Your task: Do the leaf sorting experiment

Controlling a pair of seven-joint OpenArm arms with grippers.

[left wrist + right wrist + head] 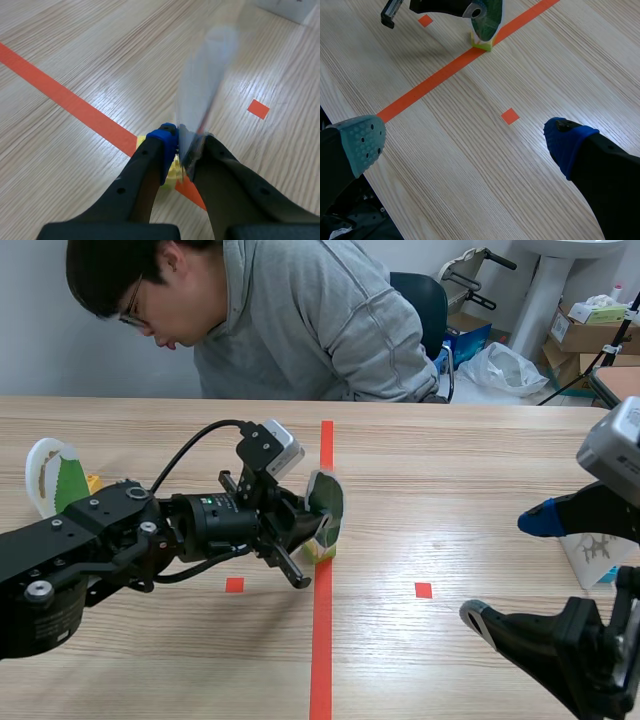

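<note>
Scene view has the left arm reaching in to the middle of the table [450,460], its left gripper [310,525] clamped on a leaf card [330,495], a clear oval sheet with a dark green leaf inside. The card stands upright on edge, right over the orange tape line [322,640], and its lower edge meets a small yellow-green stand [320,553] that sits on the tape. Left wrist view confirms the grip: the two fingers press together on the thin, blurred card [200,95], with the blue pad [167,140] against one face and the stand [172,172] just below the fingertips; whether the card is seated in the stand cannot be told. A second leaf card [55,480], white with a lighter green leaf, stands near the table's left edge behind the left arm. The right gripper [512,570] is raised at the right side, well apart from the card, its fingers spread wide with nothing between them. Right wrist view shows that gap over bare wood, grey-green pad [362,142] on one side and blue pad [567,145] on the other. A white box [592,558] sits beside the right arm, and a person [300,320] leans over the far edge.
</note>
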